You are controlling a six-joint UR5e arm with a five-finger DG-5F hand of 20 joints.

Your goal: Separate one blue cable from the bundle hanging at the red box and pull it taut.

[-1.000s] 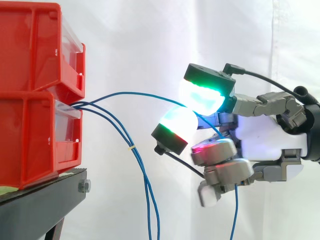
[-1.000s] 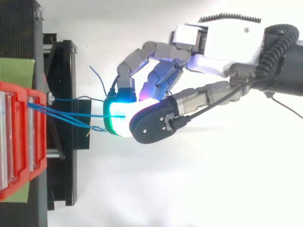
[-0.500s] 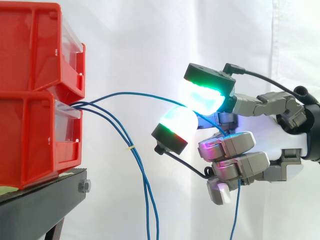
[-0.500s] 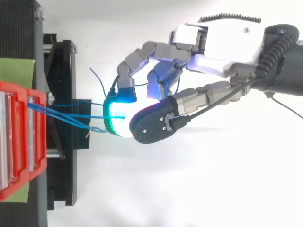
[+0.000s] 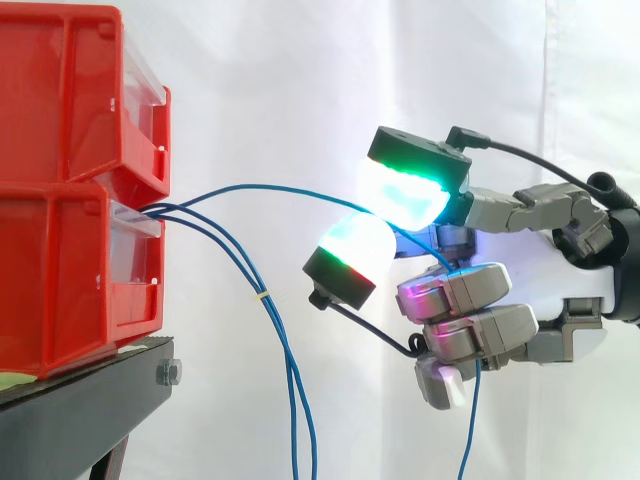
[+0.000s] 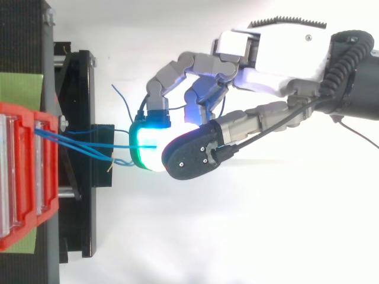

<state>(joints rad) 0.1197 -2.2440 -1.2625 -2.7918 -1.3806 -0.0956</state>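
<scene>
Pinch by robot hand (image 5: 540,275) on one blue cable (image 5: 270,186), held between glowing pads (image 5: 400,195) to lift it off the bundle (image 5: 264,297) drooping from the red box (image 5: 60,280); remaining fingers curled beneath; arcs slack, not taut.

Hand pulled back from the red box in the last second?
No. The hand, pinching the blue cable, keeps its gap to the red box; only its lower fingers shifted right.

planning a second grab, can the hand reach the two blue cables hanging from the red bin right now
Probably not yet: the hand is pinching one blue cable. The hanging cables have open space around them, so nothing else blocks.
</scene>
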